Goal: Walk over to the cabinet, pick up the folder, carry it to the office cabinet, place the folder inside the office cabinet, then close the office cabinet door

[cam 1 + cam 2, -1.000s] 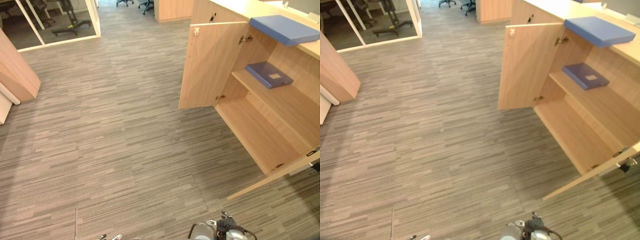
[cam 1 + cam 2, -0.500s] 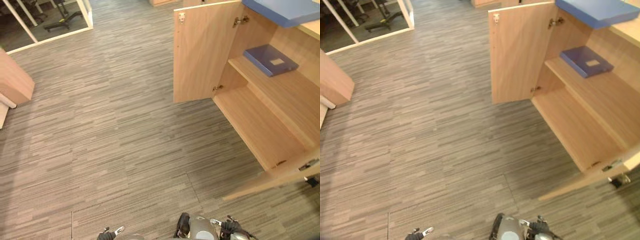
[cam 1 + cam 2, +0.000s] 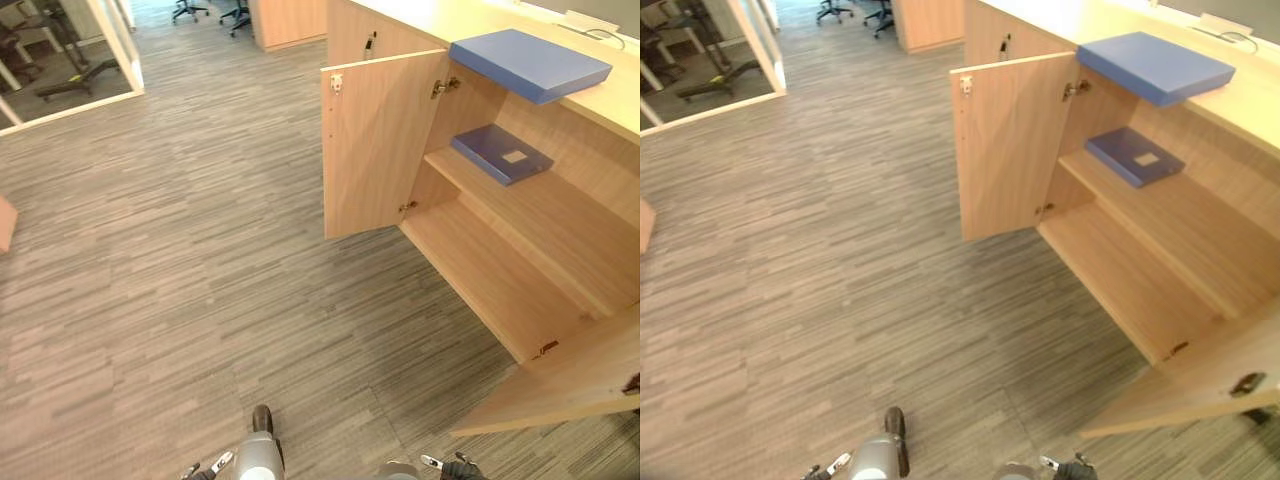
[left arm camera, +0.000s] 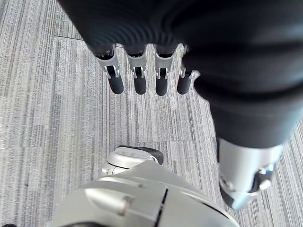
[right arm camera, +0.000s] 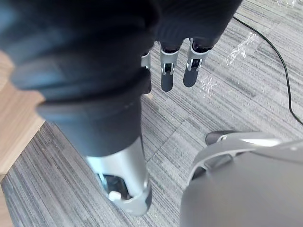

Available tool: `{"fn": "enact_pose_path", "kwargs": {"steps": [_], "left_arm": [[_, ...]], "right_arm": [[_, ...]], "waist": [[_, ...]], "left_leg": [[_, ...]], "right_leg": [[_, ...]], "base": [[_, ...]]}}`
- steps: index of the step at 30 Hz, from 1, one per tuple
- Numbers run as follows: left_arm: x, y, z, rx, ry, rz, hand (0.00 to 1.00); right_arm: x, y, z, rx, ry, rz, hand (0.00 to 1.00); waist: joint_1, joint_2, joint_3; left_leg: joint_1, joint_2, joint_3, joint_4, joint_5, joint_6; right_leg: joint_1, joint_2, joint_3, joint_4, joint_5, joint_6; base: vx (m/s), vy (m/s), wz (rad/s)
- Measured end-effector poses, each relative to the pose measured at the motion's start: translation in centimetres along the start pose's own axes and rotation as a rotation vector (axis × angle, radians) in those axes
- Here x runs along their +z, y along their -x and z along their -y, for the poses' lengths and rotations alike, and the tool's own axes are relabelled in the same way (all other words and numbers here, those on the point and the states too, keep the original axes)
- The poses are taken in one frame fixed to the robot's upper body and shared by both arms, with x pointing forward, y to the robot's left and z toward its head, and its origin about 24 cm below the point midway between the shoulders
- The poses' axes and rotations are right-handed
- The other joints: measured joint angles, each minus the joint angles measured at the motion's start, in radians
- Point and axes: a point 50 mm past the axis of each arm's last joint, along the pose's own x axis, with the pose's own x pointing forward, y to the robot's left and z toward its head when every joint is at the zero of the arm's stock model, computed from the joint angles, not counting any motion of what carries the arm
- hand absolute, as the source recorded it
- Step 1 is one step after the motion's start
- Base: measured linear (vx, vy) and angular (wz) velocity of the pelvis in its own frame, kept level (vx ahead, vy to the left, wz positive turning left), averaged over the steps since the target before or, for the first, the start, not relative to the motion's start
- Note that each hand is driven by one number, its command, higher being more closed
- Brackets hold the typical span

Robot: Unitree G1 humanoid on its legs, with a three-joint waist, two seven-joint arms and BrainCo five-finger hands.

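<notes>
Office: carpet tiles (image 3: 180, 280), glass partition (image 3: 122, 45), swivel chairs (image 3: 187, 10), open cabinet (image 3: 375, 140)

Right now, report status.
Left hand, right hand open, empty. Blue folder on cabinet top, second folder on inside shelf. Far door, near door open.

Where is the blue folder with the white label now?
The labelled folder lies at right in the left eye view, on the upper shelf of the open cabinet, below the second blue folder.

1. Office cabinet (image 3: 490, 285): pale wood-grain panels, smooth and matt.
2. Hinge (image 3: 441, 87): shiny metal.
3. Blue folder (image 3: 530, 62): smooth, matt cover.
4. Carpet (image 3: 180, 260): grey striped cloth, rough.
5. Left hand (image 4: 142, 33): matt ribbed cover, glossy silver fingers (image 4: 139, 71).
</notes>
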Motion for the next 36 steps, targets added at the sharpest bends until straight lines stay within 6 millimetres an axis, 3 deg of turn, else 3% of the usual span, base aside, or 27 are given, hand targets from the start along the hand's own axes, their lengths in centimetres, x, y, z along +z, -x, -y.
{"fn": "enact_pose_path", "kwargs": {"steps": [1, 2, 3, 4, 6, 8, 9, 11, 12, 13, 15, 17, 20, 21, 22, 23, 25, 28, 29, 31, 33, 36], "left_arm": [[-0.5, 0.1, -0.3, 0.009, 0.002, -0.015, 0.00], [-0.7, 0.1, -0.8, 0.020, -0.001, -0.020, 0.00], [-0.9, 0.2, -1.7, 0.040, -0.010, -0.024, 0.00], [-0.8, 0.1, -2.1, 0.049, -0.016, -0.021, 0.00], [-0.4, 0.0, -1.9, 0.044, -0.027, -0.013, 0.00], [-1.2, 0.2, -1.8, 0.041, -0.033, -0.037, 0.00], [-1.4, 0.2, -1.6, 0.035, -0.035, -0.044, 0.00], [-1.8, 0.4, -1.2, 0.021, -0.061, -0.053, 0.00], [-2.0, 0.4, -1.1, 0.014, -0.076, -0.055, 0.00], [-2.3, 0.5, -1.0, 0.001, -0.092, -0.061, 0.00], [-2.3, 0.5, -0.8, -0.011, -0.099, -0.060, 0.00], [-2.0, 0.5, -0.1, -0.026, -0.090, -0.058, 0.00], [-2.1, 0.5, -0.1, -0.025, -0.080, -0.060, 0.00], [-2.0, 0.5, -0.2, -0.019, -0.071, -0.059, 0.00], [-2.1, 0.5, -0.1, -0.017, -0.062, -0.071, 0.00], [-2.3, 0.5, 0.2, -0.022, -0.054, -0.079, 0.00], [-2.2, 0.5, 0.6, -0.029, -0.044, -0.078, 0.00], [-0.9, 0.2, 1.4, -0.041, -0.034, -0.052, 0.00], [-0.7, 0.1, 1.4, -0.043, -0.035, -0.047, 0.00], [0.0, 0.0, 1.9, -0.053, -0.025, -0.026, 0.00], [0.9, -0.2, 2.1, -0.060, -0.024, -0.004, 0.00], [1.8, -0.4, 2.1, -0.059, -0.026, 0.024, 0.00]], "right_arm": [[-0.5, 0.1, -0.2, 0.005, 0.015, -0.018, 0.00], [-0.9, 0.1, -0.4, 0.010, 0.015, -0.032, 0.00], [-1.4, 0.3, -1.1, 0.027, 0.010, -0.051, 0.00], [-1.7, 0.4, -1.6, 0.041, 0.005, -0.058, 0.00], [-1.5, 0.4, -1.7, 0.051, 0.002, -0.055, 0.00], [-0.5, 0.1, -1.4, 0.054, 0.001, -0.031, 0.00], [0.0, 0.0, -1.1, 0.047, 0.004, -0.012, 0.00], [1.5, -0.2, -0.1, 0.019, 0.006, 0.050, 0.00], [1.7, -0.2, 0.1, 0.014, 0.008, 0.054, 0.00], [1.8, -0.2, 0.3, 0.011, 0.007, 0.060, 0.00], [2.0, -0.2, 0.1, 0.016, 0.005, 0.067, 0.00], [3.4, -0.4, 0.1, 0.013, -0.027, 0.096, 0.00], [3.7, -0.4, 0.1, 0.011, -0.025, 0.103, 0.00], [3.4, -0.4, 0.1, 0.010, -0.033, 0.094, 0.00], [3.4, -0.4, 0.1, 0.009, -0.039, 0.095, 0.00], [3.8, -0.5, 0.3, 0.004, -0.035, 0.102, 0.00], [4.4, -0.5, 0.0, 0.012, -0.036, 0.116, 0.00], [3.2, -0.5, 0.6, -0.008, -0.069, 0.079, 0.00], [3.0, -0.4, 0.6, -0.008, -0.072, 0.074, 0.00], [2.8, -0.4, 0.5, -0.009, -0.075, 0.067, 0.00], [2.9, -0.5, 0.4, -0.006, -0.079, 0.065, 0.00], [1.8, -0.4, 0.0, -0.002, -0.141, 0.019, 0.00]], "waist": [[0.003, -0.013, -0.010], [0.007, -0.020, -0.025], [0.012, -0.053, -0.053], [0.011, -0.074, -0.069], [0.013, -0.077, -0.083], [0.013, -0.053, -0.096], [0.008, -0.037, -0.099], [-0.014, -0.008, -0.099], [-0.015, -0.001, -0.099], [-0.015, 0.010, -0.099], [-0.019, 0.018, -0.091], [-0.040, 0.037, -0.044], [-0.041, 0.043, -0.012], [-0.037, 0.034, -0.009], [-0.039, 0.036, -0.001], [-0.035, 0.050, -0.001], [-0.033, 0.054, 0.001], [-0.041, 0.053, 0.001], [-0.041, 0.052, -0.001], [-0.048, 0.051, -0.003], [-0.052, 0.047, -0.005], [-0.052, 0.029, -0.021]], "left_leg": [[-0.001, -0.019, -0.020, 0.033, 0.091, -0.019], [-0.006, -0.041, -0.018, 0.060, 0.112, -0.014], [-0.032, -0.091, -0.020, 0.135, 0.107, -0.003], [-0.058, -0.125, -0.010, 0.206, 0.053, 0.019], [-0.058, -0.185, 0.046, 0.276, -0.026, 0.076], [0.021, -0.237, 0.116, 0.244, -0.054, 0.137], [0.072, -0.262, 0.140, 0.204, -0.058, 0.155], [0.210, -0.308, 0.153, 0.078, -0.044, 0.189], [0.246, -0.314, 0.155, 0.044, -0.041, 0.193], [0.305, -0.320, 0.161, -0.003, -0.039, 0.195], [0.356, -0.318, 0.169, -0.034, -0.039, 0.195], [0.386, -0.281, 0.176, -0.036, -0.040, 0.196], [0.417, -0.248, 0.199, -0.047, -0.050, 0.180], [0.454, -0.250, 0.218, -0.088, -0.066, 0.154], [0.482, -0.246, 0.223, -0.122, -0.078, 0.136], [0.482, -0.236, 0.233, -0.126, -0.073, 0.136], [0.467, -0.224, 0.266, -0.120, -0.071, 0.134], [0.474, -0.197, 0.287, -0.095, -0.067, 0.120], [0.475, -0.191, 0.288, -0.087, -0.070, 0.116], [0.467, -0.162, 0.285, -0.056, -0.102, 0.127], [0.448, -0.122, 0.273, -0.012, -0.163, 0.105], [0.367, -0.075, 0.266, 0.191, -0.161, 0.074]], "right_leg": [[0.034, -0.024, 0.021, -0.039, 0.004, 0.036], [0.044, -0.044, 0.034, -0.066, 0.009, 0.046], [0.063, -0.079, 0.058, -0.121, 0.036, 0.046], [0.066, -0.117, 0.065, -0.139, 0.067, 0.047], [0.041, -0.199, 0.093, -0.090, 0.135, 0.047], [-0.043, -0.294, 0.118, 0.091, 0.207, -0.022], [-0.096, -0.336, 0.113, 0.207, 0.243, -0.086], [-0.206, -0.390, 0.052, 0.584, 0.197, -0.204], [-0.225, -0.387, 0.028, 0.652, 0.184, -0.210], [-0.245, -0.372, -0.035, 0.727, 0.150, -0.189], [-0.277, -0.328, -0.117, 0.731, 0.080, -0.158], [-0.336, -0.235, -0.205, 0.641, -0.006, -0.136], [-0.391, -0.160, -0.292, 0.433, 0.006, -0.124], [-0.412, -0.138, -0.323, 0.312, 0.074, -0.109], [-0.422, -0.118, -0.327, 0.305, 0.107, -0.185], [-0.427, -0.104, -0.331, 0.298, 0.107, -0.183], [-0.446, -0.076, -0.335, 0.302, 0.077, -0.182], [-0.425, -0.053, -0.351, 0.300, 0.016, -0.165], [-0.421, -0.053, -0.365, 0.301, -0.003, -0.165], [-0.373, -0.091, -0.496, 0.328, -0.075, -0.163], [-0.363, -0.064, -0.523, 0.331, -0.072, -0.159], [-0.339, -0.016, -0.517, 0.271, -0.065, -0.160]], "base": [[0.30, 0.421, -0.52], [0.38, 0.524, -0.69], [0.33, 0.384, -0.63], [0.50, 0.584, -0.54], [0.52, 0.609, -0.46], [0.41, 0.469, -0.60], [0.29, 0.327, -0.38], [0.36, 0.357, -0.20], [0.33, 0.288, -0.18], [0.24, 0.143, -0.30], [0.25, 0.054, -0.25], [0.22, -0.100, -0.23], [0.15, -0.143, -0.30], [0.25, -0.229, -0.34], [0.24, -0.194, -0.45], [0.30, -0.243, -0.68], [0.23, -0.211, -0.57], [0.17, -0.216, -0.07], [0.12, -0.164, 0.00], [0.19, -0.173, -0.03], [0.18, -0.138, -0.15], [0.13, -0.185, -0.18]]}}
